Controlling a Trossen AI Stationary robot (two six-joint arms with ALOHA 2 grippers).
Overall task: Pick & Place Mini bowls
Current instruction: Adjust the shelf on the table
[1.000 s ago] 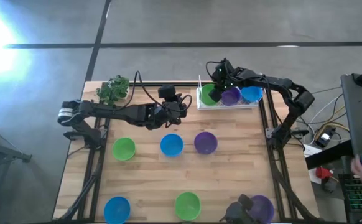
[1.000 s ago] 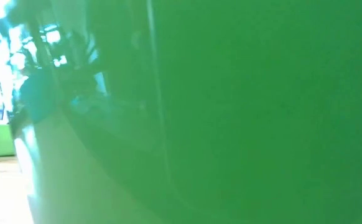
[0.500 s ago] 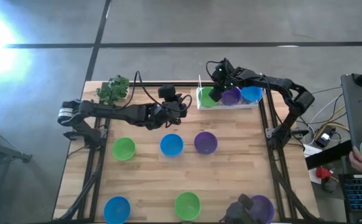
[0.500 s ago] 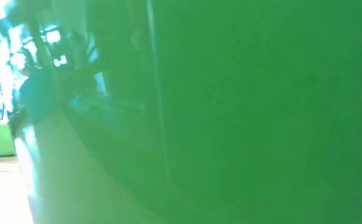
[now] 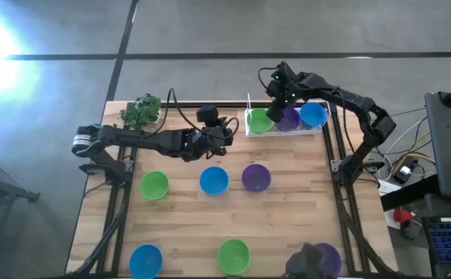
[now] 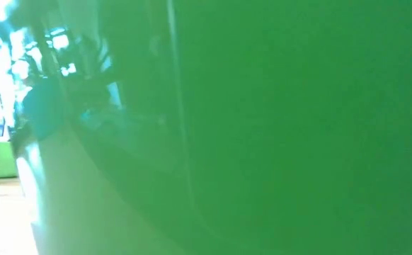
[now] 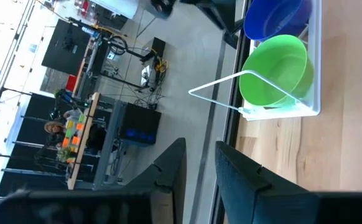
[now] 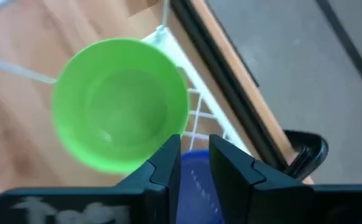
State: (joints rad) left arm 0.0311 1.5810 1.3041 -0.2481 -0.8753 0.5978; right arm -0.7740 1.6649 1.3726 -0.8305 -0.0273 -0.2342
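- The wooden table (image 5: 287, 209) holds everything, seen from above.
- The left arm reaches across the table toward 3 o'clock. Its left end effector (image 5: 224, 133) hangs just beside the rack, at the rack's 9 o'clock, with its fingers (image 7: 168, 171) a narrow gap apart and nothing between them.
- The right arm bends over the far edge. Its right end effector (image 5: 281, 94) hovers above the rack, fingers (image 8: 168, 162) close together and holding nothing.
- A white wire rack (image 5: 250, 130) sits at the table's 1 o'clock corner. In it lie a green bowl (image 5: 259, 120), a purple bowl (image 5: 290, 119) and a blue bowl (image 5: 313, 116), side by side.
- Six more bowls sit loose on the table: green (image 5: 154, 184), blue (image 5: 213, 180) and purple (image 5: 256, 177) in the middle row, then blue (image 5: 145, 260), green (image 5: 233, 254) and purple (image 5: 328, 256) along the 6 o'clock edge.
- A leafy toy plant (image 5: 140, 111) sits at the 11 o'clock corner.
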